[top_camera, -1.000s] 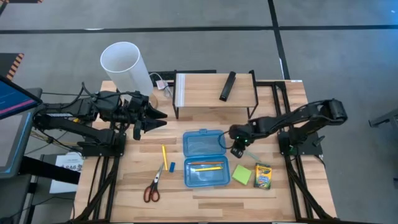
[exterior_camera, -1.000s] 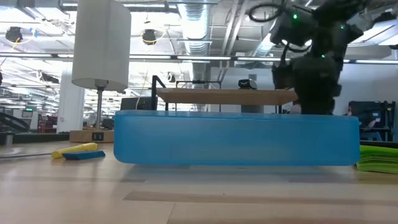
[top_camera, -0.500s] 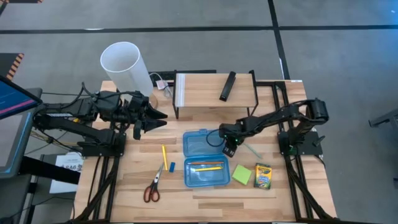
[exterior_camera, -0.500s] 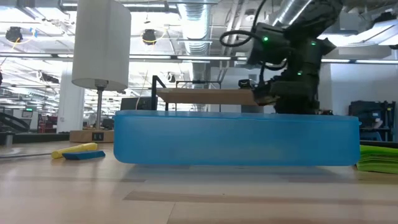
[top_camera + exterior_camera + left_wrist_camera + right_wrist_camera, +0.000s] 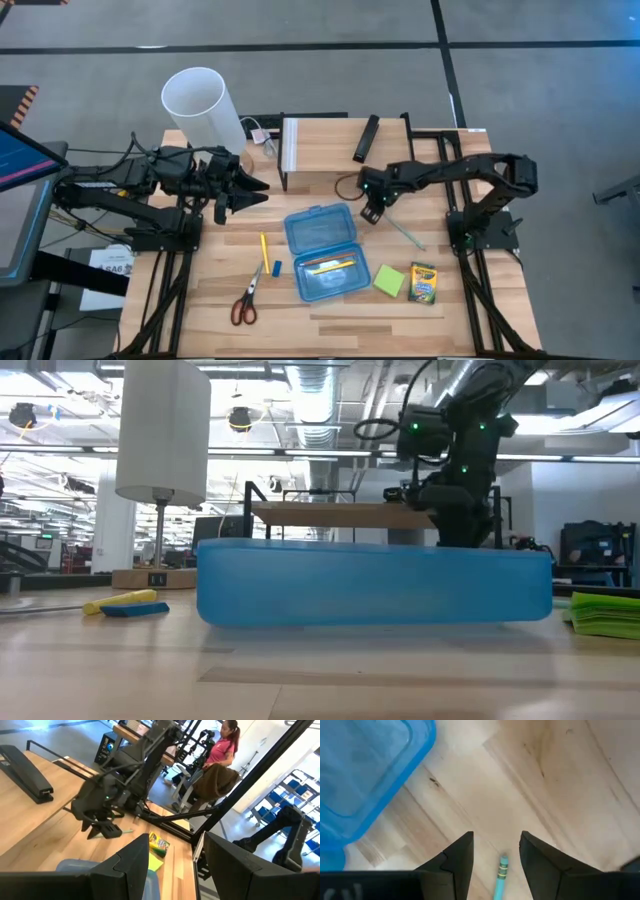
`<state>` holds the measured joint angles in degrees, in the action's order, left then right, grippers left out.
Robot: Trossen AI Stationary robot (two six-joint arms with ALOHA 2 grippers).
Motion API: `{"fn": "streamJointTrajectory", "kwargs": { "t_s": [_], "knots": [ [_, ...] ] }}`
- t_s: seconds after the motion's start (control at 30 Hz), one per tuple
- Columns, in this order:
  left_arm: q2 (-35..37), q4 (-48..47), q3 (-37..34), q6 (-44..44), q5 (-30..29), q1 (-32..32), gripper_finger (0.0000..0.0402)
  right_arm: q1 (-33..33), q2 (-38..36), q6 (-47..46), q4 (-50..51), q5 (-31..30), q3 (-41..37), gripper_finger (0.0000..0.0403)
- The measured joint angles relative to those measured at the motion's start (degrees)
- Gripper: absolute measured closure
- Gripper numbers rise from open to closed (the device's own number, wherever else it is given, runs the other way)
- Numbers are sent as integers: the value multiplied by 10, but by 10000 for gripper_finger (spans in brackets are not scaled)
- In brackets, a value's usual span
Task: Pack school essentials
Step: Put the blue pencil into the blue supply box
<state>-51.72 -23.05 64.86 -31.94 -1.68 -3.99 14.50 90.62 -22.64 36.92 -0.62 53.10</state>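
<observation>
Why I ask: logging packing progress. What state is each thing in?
Blue plastic pencil case: open, lid laid flat, yellow and orange pencils inside.
Red-handled scissors: nearly closed, lying flat.
Yellow-green crayon box: closed, lying flat.
Right gripper: open, empty, over pale green pen.
Left gripper: open, empty, waiting at left.

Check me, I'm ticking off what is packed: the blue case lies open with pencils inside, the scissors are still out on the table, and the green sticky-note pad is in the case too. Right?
Not quite. The high view shows the green sticky-note pad lying on the table just beside the blue case, next to the crayon box, not inside. The rest holds: the case is open with pencils inside, and the scissors are still out on the table.
</observation>
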Motion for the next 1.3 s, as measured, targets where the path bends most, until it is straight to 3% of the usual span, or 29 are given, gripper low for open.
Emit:
{"fn": "streamJointTrajectory", "kwargs": {
  "t_s": [0.37, 0.8, 1.3],
  "knots": [
    [0, -3, 0, -9, 12, 0, 226, 46, 0, 42, 8, 21, -46, 227],
    [0, -3, 0, -6, 9, 0, 226, 4, 1, 15, -53, 39, -68, 234],
    [0, -2, 0, -15, 8, 0, 226, 2, -2, -7, -76, 33, -112, 236]
  ]
}}
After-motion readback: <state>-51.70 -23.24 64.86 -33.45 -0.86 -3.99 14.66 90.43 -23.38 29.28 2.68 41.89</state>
